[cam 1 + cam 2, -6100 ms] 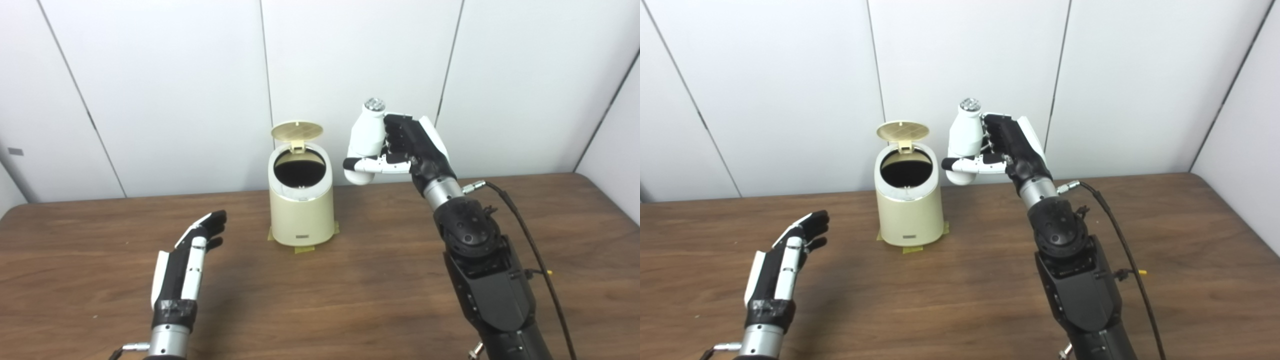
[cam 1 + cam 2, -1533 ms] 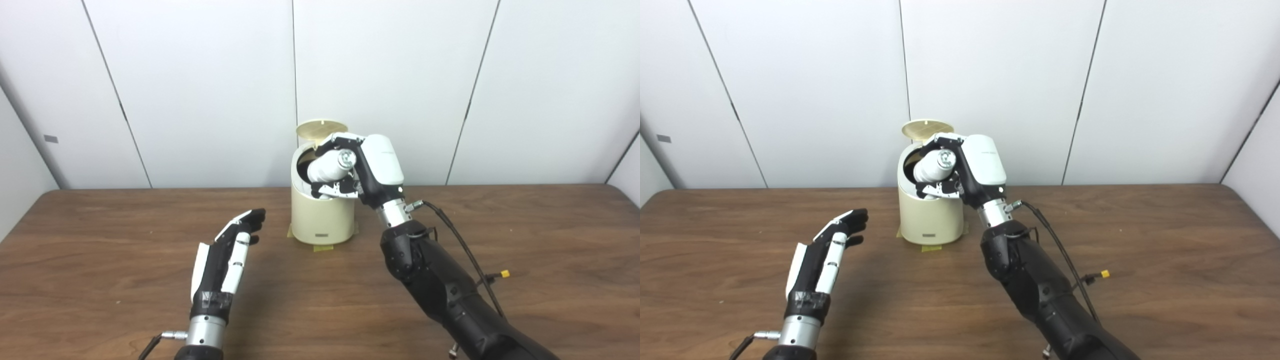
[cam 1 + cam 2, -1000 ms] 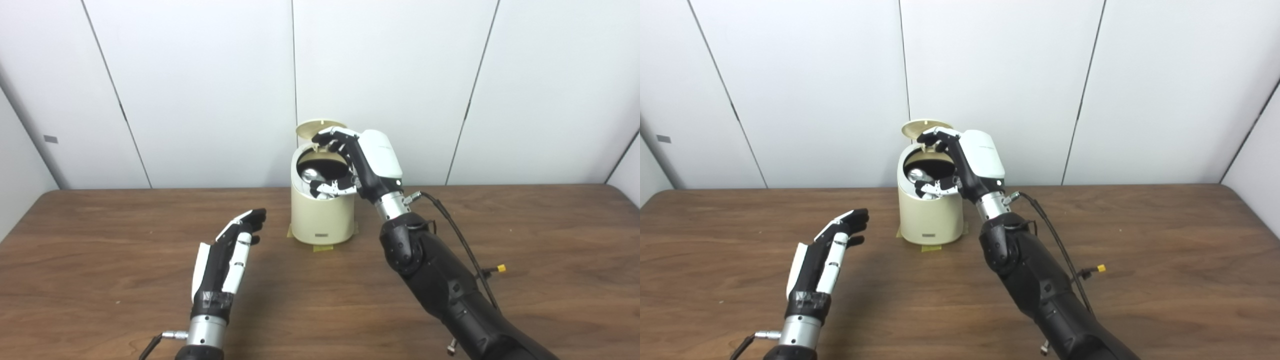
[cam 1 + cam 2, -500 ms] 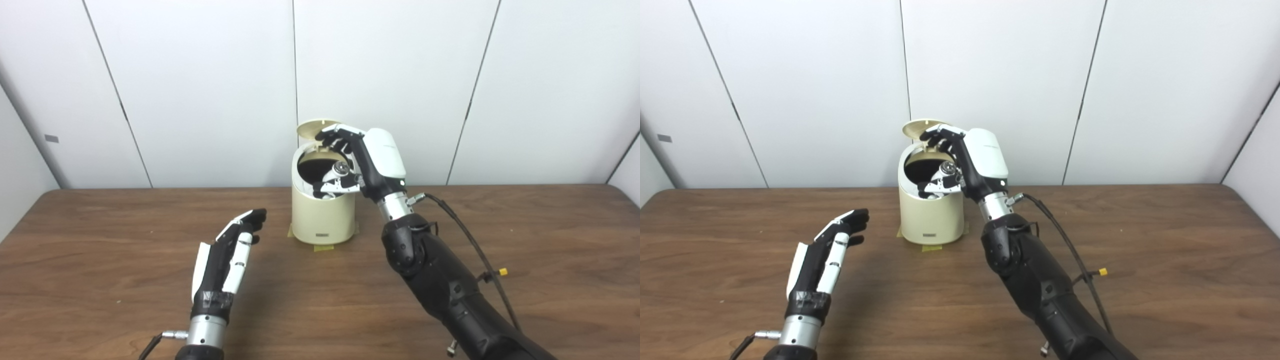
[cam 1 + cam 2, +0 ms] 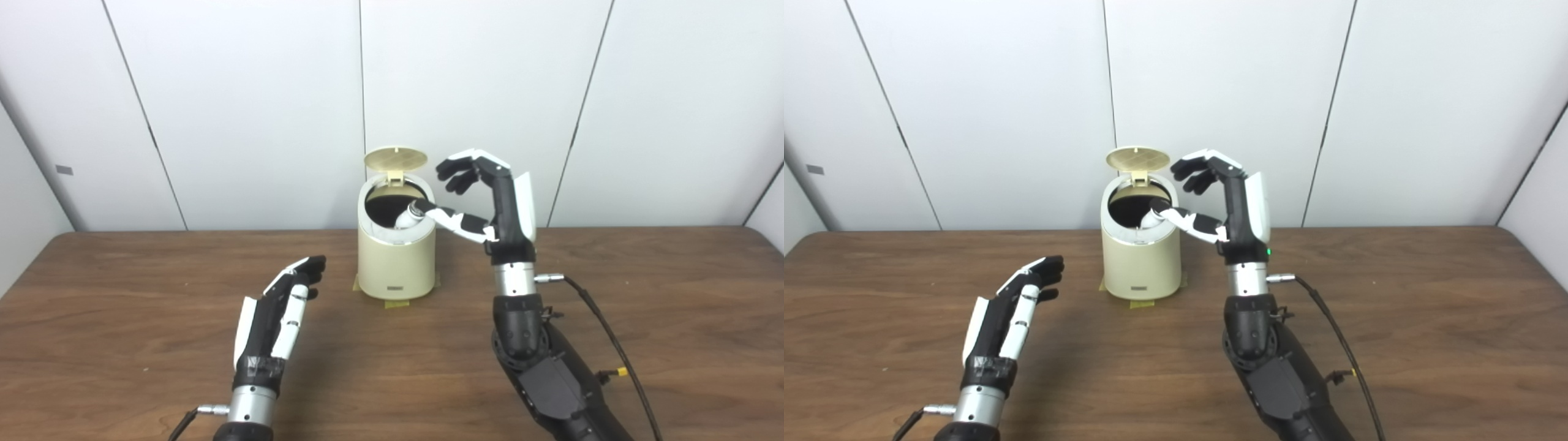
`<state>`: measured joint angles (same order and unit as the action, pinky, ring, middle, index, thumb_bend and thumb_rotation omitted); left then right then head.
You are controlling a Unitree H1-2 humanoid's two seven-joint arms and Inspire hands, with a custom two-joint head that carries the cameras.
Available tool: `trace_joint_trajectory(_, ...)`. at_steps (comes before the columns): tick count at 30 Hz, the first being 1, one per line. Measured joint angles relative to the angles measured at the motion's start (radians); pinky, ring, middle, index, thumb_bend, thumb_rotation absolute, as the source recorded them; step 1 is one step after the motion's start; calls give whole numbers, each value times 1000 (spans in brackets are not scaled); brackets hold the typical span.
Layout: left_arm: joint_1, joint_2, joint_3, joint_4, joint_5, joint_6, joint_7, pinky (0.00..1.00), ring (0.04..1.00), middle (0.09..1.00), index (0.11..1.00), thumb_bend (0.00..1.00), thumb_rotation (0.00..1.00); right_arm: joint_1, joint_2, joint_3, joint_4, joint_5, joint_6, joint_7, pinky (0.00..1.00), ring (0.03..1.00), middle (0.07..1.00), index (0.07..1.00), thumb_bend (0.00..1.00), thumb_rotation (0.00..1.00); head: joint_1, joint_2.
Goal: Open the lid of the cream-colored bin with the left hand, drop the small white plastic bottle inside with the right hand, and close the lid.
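The cream-colored bin (image 5: 395, 263) stands at the back middle of the table with its round lid (image 5: 395, 158) tipped up at the rear. The small white plastic bottle (image 5: 407, 217) lies inside the dark opening, its silver cap end leaning at the right rim. My right hand (image 5: 490, 196) is raised just right of the bin, open, fingers spread, thumb tip close to the bottle's cap; whether they touch I cannot tell. My left hand (image 5: 277, 315) hovers low over the table, left and in front of the bin, open and holding nothing.
Yellow tape (image 5: 392, 302) marks the bin's foot on the brown wooden table (image 5: 392, 367). A black cable (image 5: 612, 349) with a yellow tag runs along my right forearm. White wall panels stand right behind the bin.
My right hand let go of the bottle, which dropped into the bin, then drew back to the right and turned upright with fingers spread. The left hand has stayed put.
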<state>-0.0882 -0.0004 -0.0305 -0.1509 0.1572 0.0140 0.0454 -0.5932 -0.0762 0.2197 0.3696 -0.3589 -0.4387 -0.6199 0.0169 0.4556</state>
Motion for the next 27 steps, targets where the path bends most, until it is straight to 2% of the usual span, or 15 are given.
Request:
trace_joint_trajectory(2,0,1,1,0,0,0,1,777,810,805,794,284,892,35,-2,-22,-68,33,-1,38,430,485,495,474,515,6,-2,-2)
trace_joint_trajectory(4,0,1,1,0,-2,-1,0,779,812,803,793,282,884,87,-8,-37,-136,101,0,119,530,599,613,491,493,131,-2,-2)
trace_joint_trajectory(5,0,2,1,0,-2,-1,0,780,812,803,793,283,883,111,-11,-39,-154,138,1,163,580,647,661,591,451,360,-2,0)
trace_joint_trajectory(7,0,4,2,0,-4,-1,0,790,817,804,794,285,884,156,-28,-38,-165,216,2,268,757,805,813,796,481,651,-2,0)
trace_joint_trajectory(9,0,4,4,0,-9,-1,-1,798,820,805,794,295,886,192,-56,-37,-166,277,5,364,843,881,890,886,528,728,-3,0)
trace_joint_trajectory(11,0,4,9,0,-14,-1,-2,799,822,806,794,298,886,212,-76,-43,-166,315,8,437,899,937,947,948,659,792,-3,0)
trace_joint_trajectory(13,0,6,14,0,-20,-1,-2,800,824,807,795,298,886,215,-87,-52,-166,351,9,493,928,965,977,977,720,833,-2,0)
trace_joint_trajectory(14,0,6,15,0,-20,-1,-2,798,825,808,795,314,871,215,-90,-55,-166,366,9,521,949,979,991,983,574,867,2,-3)
trace_joint_trajectory(15,0,6,15,0,-19,-1,-2,798,827,810,797,322,857,218,-91,-58,-171,385,9,545,957,985,996,981,478,888,3,-3)
trace_joint_trajectory(17,0,11,13,-3,-14,0,-4,787,826,812,800,324,810,235,-85,-62,-193,417,9,588,963,983,994,973,336,931,8,-3)
trace_joint_trajectory(19,0,19,11,-23,8,0,-4,767,822,813,802,326,777,256,-67,-71,-203,439,9,611,955,970,983,963,253,985,11,-3)
trace_joint_trajectory(22,-14,44,4,-68,67,3,-4,746,821,821,804,349,806,291,-36,-88,-218,441,38,616,907,929,952,930,227,942,6,0)
trace_joint_trajectory(24,-41,63,8,-94,89,17,-6,773,831,827,810,373,853,309,-15,-100,-228,430,50,617,833,889,916,890,198,803,2,-2)
trace_joint_trajectory(25,-57,70,11,-107,92,29,-10,789,837,829,812,376,864,312,-8,-105,-230,422,55,616,806,874,901,876,201,791,2,-3)
trace_joint_trajectory(27,-108,80,25,-130,78,60,-20,811,845,828,812,318,875,312,-1,-115,-243,401,73,615,764,844,867,845,207,772,2,-3)
